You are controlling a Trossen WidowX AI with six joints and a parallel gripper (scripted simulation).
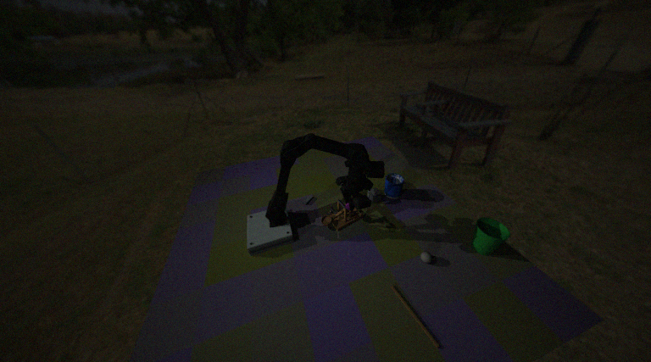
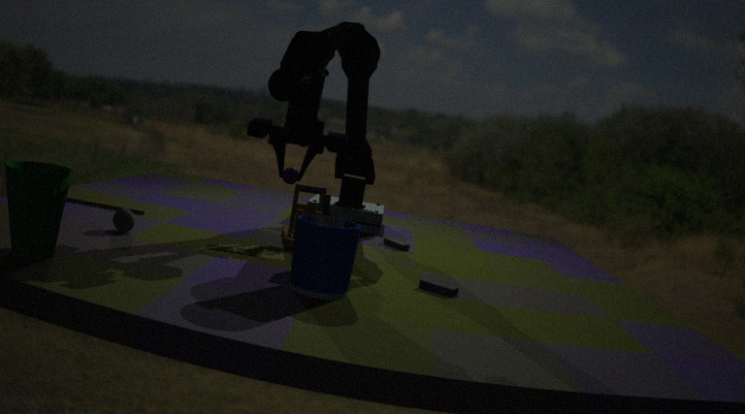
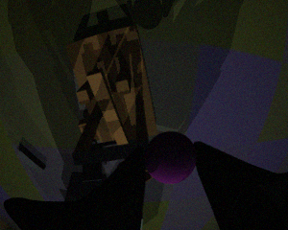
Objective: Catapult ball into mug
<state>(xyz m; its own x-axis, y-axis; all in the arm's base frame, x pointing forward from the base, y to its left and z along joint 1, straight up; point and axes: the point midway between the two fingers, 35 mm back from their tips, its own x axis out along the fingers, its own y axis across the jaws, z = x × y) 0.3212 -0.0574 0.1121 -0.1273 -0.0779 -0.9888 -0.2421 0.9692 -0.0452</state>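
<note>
Overhead, the gripper (image 2: pixel 291 168) hangs in the air with its fingers pinched on a small purple ball (image 3: pixel 171 157), which sits between the two tips and clear of the mat. Directly below it stands the wooden catapult (image 1: pixel 342 217), its frame seen from the wrist view as a tan lattice running away from the ball; the ball is above one end of it and not touching it. The blue mug (image 2: pixel 324 253) stands upright on the checkered purple and green mat (image 1: pixel 336 291), just beside the catapult on the side away from the arm's grey base plate (image 1: pixel 257 237). A green cup (image 1: pixel 489 236) stands well apart toward the mat's edge, with a pale ball (image 1: pixel 425 257) lying near it and a thin stick (image 1: pixel 414 315) farther along. Two small dark blocks (image 2: pixel 437 284) lie on the mat. A bench (image 1: pixel 456 118) stands on the grass beyond.
</note>
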